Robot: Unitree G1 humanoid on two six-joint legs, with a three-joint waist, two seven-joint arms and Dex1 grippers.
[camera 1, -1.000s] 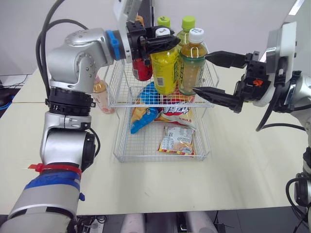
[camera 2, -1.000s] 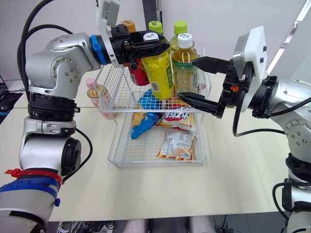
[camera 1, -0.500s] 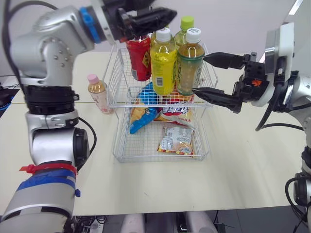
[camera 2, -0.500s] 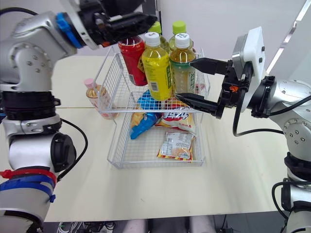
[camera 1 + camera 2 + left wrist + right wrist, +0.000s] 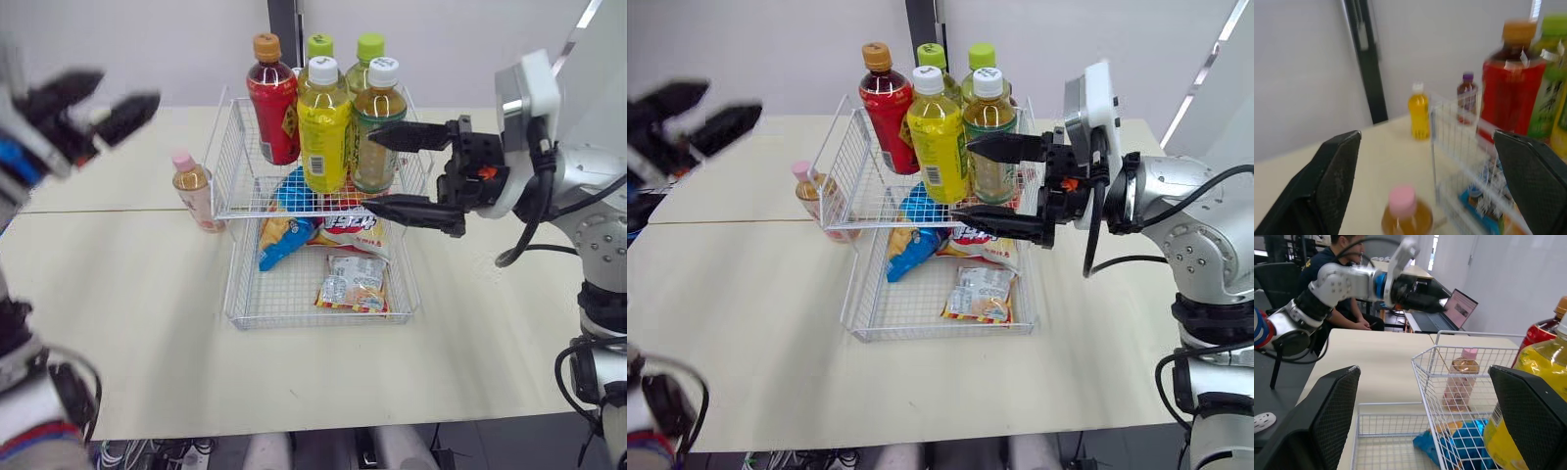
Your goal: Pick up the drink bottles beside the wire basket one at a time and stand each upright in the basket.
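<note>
A cream table point(image 5: 294, 392) stretches away from the viewer, its near edge bare. A white wire basket point(image 5: 313, 323) sits at the table's middle, its long side running from the near edge toward the far edge.

The basket's nearer, lower section holds snack packets lying flat. They are a white and orange packet point(image 5: 353, 282), a blue packet point(image 5: 279, 240) and a red and white packet point(image 5: 355, 230).

The right gripper point(image 5: 368, 168) hangs above the basket's right rim. Its two black fingers are spread wide and hold nothing. The fingertips point toward the table's left edge and show in front of the bottles; whether they touch one cannot be told.

A small pink-capped bottle point(image 5: 193, 191) stands upright on the table, just beside the basket's left wall and outside it.

The left gripper point(image 5: 125, 88) hangs in the air toward the table's left edge, well apart from the basket. Its fingers are parted and empty.

The basket's farther, raised section holds five bottles standing upright. A red bottle point(image 5: 272, 108) with an orange cap is at its left. Next come a yellow bottle point(image 5: 323, 132) and a brown tea bottle point(image 5: 377, 108), both white-capped. Two green-capped bottles point(image 5: 320, 45) stand behind these.

Beyond the basket, toward the table's far edge, stand a small yellow bottle point(image 5: 1419, 115) and a purple-capped bottle point(image 5: 1466, 100).

Past the table's left edge, a person point(image 5: 1347, 254) sits by a laptop point(image 5: 1449, 313).
</note>
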